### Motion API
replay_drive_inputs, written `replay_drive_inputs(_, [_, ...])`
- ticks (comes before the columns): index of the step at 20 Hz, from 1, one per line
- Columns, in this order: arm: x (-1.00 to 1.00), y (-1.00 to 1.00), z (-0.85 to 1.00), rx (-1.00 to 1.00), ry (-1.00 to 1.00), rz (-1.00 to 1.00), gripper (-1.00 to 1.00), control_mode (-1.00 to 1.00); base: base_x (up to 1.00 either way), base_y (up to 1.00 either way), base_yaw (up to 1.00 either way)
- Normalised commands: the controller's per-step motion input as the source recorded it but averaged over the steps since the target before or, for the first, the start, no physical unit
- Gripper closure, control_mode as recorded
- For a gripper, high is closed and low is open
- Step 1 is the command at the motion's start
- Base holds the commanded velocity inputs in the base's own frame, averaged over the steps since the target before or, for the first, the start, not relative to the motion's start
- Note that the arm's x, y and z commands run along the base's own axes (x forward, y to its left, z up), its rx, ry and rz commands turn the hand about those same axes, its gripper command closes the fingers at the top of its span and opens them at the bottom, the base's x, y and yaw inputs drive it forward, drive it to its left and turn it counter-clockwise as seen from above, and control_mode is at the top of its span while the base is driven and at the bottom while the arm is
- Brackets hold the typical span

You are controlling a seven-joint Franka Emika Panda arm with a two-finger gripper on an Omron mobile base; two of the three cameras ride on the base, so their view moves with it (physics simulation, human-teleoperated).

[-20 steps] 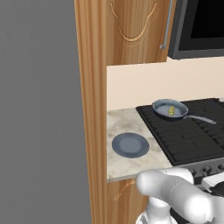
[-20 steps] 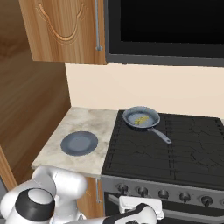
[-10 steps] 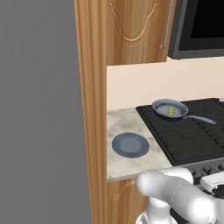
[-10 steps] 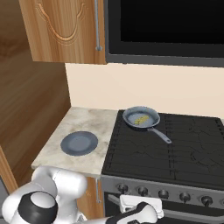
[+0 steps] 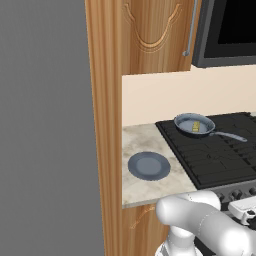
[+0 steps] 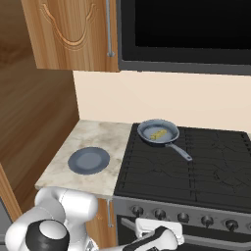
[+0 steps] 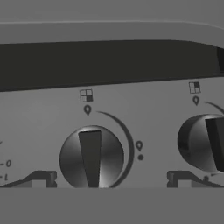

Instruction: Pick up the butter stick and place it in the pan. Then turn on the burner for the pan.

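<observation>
Biggest thing in front of me is the black gas cooktop (image 6: 196, 169), running right up against the marble worktop (image 6: 100, 139) on its left, with a tall wooden cabinet (image 5: 107, 100) boxing in that side and a dark microwave (image 6: 186, 29) hanging above. On the back-left burner (image 6: 154, 147) sits the pan (image 6: 158, 132), handle sticking out toward the front right over the grates. From the left base camera it's the same deal, pan (image 5: 194, 125) at the rear corner nearest the worktop. The butter stick (image 6: 157, 135) is already lying inside the pan, roughly in the middle, a little yellow bar on the grey-blue bottom; it shows there from the other side too (image 5: 196, 127).

Out on the worktop there's a flat grey-blue plate (image 6: 88, 160), well apart from the pan and closer to the front edge.

My arm is folded way down in front of the stove, wrist at the control panel. My pincer (image 7: 109, 183) is spread wide open, nothing in it, with one fingertip (image 7: 41, 178) on each side of a round knob (image 7: 92, 156) whose ridge stands nearly upright. A second knob (image 7: 203, 142) sits just off to the right.
</observation>
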Motion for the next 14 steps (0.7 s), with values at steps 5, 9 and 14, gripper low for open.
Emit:
replay_drive_inputs(5, [0.11,-0.03,-0.03,0.02,0.00,0.00,-1.00,-1.00,0.00,0.00,0.00])
replay_drive_inputs(9, [0.13,-0.02,-0.08,0.02,0.00,0.00,-1.00,-1.00,0.00,0.00,0.00])
replay_drive_inputs(14, [0.10,0.00,-0.13,0.01,0.00,0.00,-1.00,-1.00,0.00,0.00,0.00])
